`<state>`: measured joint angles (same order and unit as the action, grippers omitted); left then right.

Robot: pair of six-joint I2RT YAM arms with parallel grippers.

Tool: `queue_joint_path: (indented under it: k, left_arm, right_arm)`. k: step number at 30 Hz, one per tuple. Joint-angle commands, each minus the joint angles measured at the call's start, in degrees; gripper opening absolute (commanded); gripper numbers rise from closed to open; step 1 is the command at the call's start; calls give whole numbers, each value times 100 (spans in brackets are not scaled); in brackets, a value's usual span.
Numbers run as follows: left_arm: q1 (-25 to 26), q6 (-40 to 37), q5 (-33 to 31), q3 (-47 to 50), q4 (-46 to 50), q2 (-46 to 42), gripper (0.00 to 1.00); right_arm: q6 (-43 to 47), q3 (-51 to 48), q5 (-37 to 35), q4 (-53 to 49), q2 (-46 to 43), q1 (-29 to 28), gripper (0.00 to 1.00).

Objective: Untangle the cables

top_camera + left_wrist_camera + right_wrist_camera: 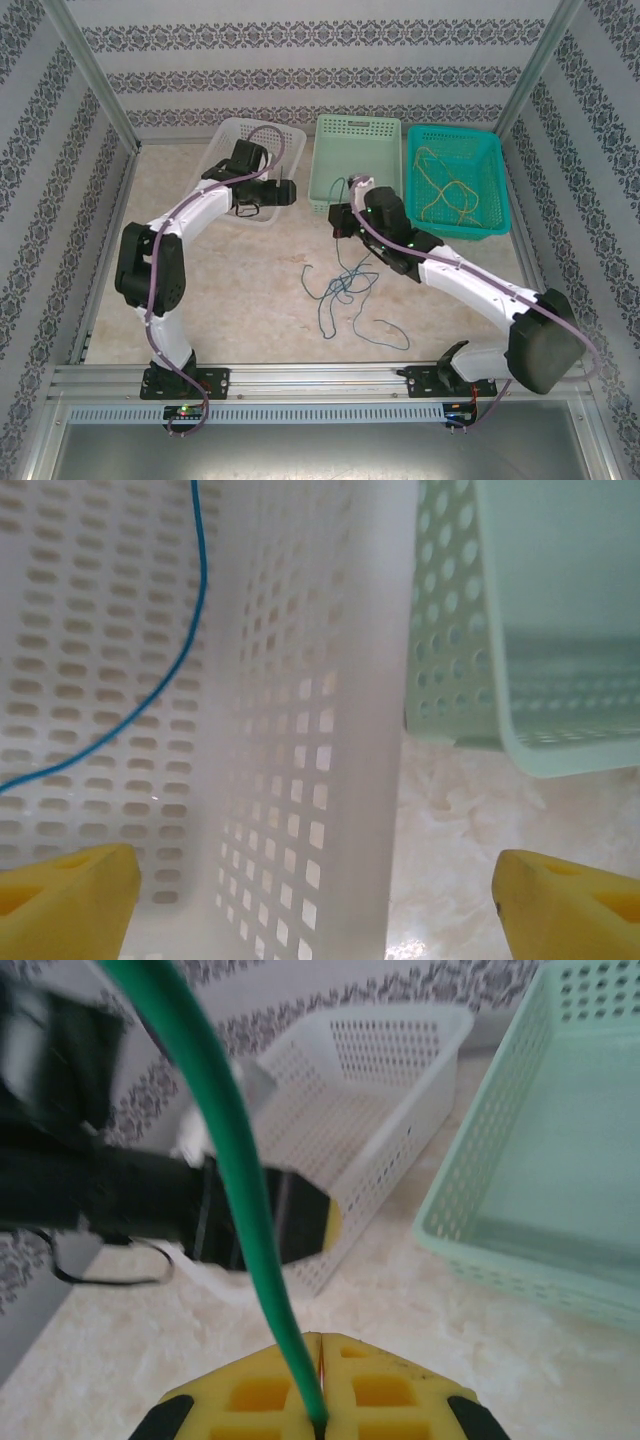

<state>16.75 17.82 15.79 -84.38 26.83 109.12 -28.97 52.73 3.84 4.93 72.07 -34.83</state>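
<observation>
A loose tangle of green and dark blue cables [343, 285] lies on the table between the arms. My right gripper [320, 1420] is shut on a green cable [240, 1190] that runs up and away from the pads; from above it [342, 218] sits over the tangle, near the mint basket. Yellow cables [445, 190] lie inside the teal basket [450, 130]. A blue cable [195, 600] curves across the floor of the white basket [330, 680]. My left gripper [315, 920] is open, its yellow fingers [70, 900] standing wide on either side of that basket's right wall.
Three baskets line the back: white [225, 135], mint green [355, 122] and teal. The mint basket [540, 750] stands close beside the white one, with a narrow strip of table between them. Metal frame rails [100, 260] border the table.
</observation>
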Motion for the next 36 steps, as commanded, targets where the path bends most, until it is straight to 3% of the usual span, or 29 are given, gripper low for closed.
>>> queue_joint_path:
  k: [1, 8, 22, 27, 33, 36]
  left_arm:
    - [-15, 157, 328, -104, 103, 126, 87]
    - [116, 314, 743, -95, -2, 180, 72]
    - [666, 1313, 1242, -40, -423, -29, 72]
    - [746, 1247, 586, 1, -262, -340, 81]
    - [829, 553, -604, 164, 124, -1074, 90]
    - [988, 24, -717, 520, -208, -1531, 93]
  right_arm:
    - [-144, 258, -32, 86, -359, 71, 0]
    - [-41, 261, -198, -75, -701, 145, 0]
    - [176, 286, -593, 5, -959, 229, 0]
    - [345, 317, -543, -75, -719, 179, 0]
    - [486, 316, -645, -10, -692, 155, 0]
    - [574, 387, -529, -19, -694, 219, 0]
